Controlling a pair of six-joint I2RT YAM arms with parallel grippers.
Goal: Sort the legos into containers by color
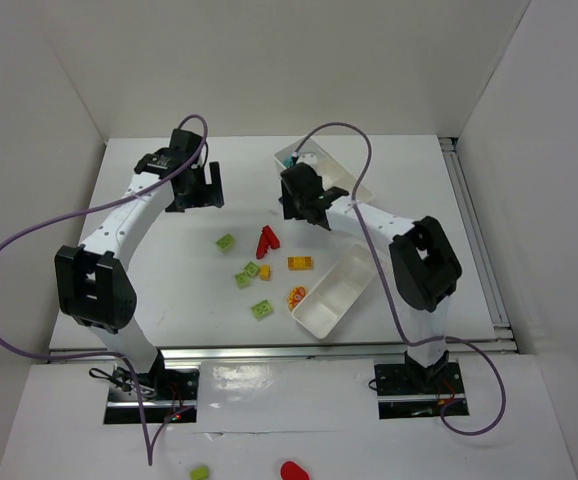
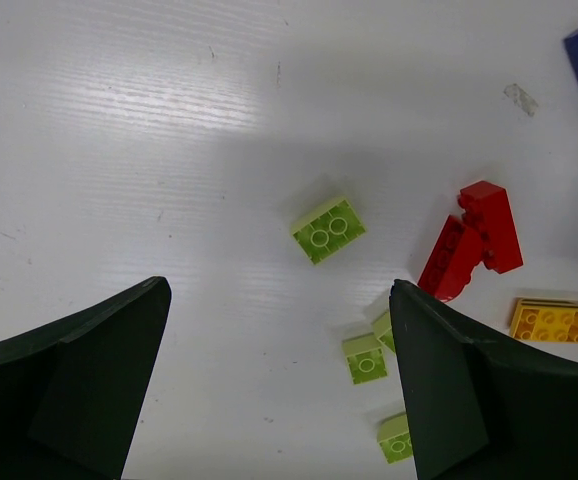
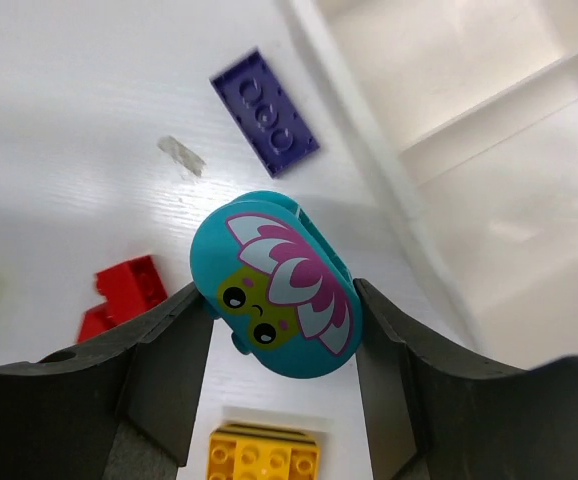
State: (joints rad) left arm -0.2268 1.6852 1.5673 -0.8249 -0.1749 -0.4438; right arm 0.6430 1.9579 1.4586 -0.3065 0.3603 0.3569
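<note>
Right gripper [image 3: 279,315] clamped on a teal brick [image 3: 274,290]; left gripper [image 2: 279,290] spread wide, holding nothing.

The right fingers [image 3: 159,370] press the two flanks of the teal brick, its printed cartoon face turned to the wrist camera. Beyond it a purple brick [image 3: 265,112] lies flat on the table [image 2: 119,120], just beside the rim of a white tray [image 3: 509,200]. A lime green brick [image 2: 327,230] lies between and beyond the left fingers [image 2: 99,380], apart from both. Red bricks [image 2: 474,240], an orange-yellow brick [image 2: 551,320] and smaller lime green bricks [image 2: 366,357] lie near the right-hand finger.
</note>
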